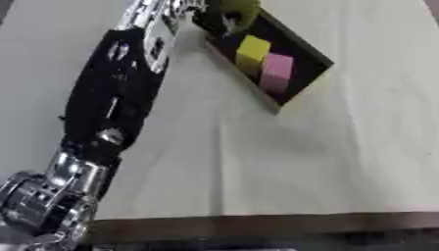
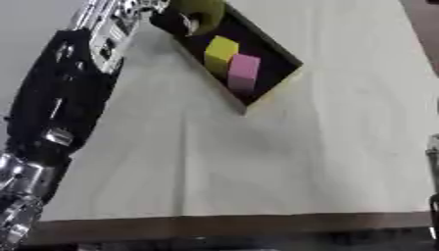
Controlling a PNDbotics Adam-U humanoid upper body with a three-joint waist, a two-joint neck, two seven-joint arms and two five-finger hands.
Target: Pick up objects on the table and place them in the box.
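Both head eyes are looking steeply down, sharing the table (image 1: pixel 343 162) and box (image 1: pixel 306 53) (the right eye is sitting slightly rightward).

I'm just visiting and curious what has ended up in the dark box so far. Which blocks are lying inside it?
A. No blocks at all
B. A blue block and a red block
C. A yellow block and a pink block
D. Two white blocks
C: a yellow block and a pink block sit side by side inside the box, while the left hand holds an olive-yellow object over its far end.
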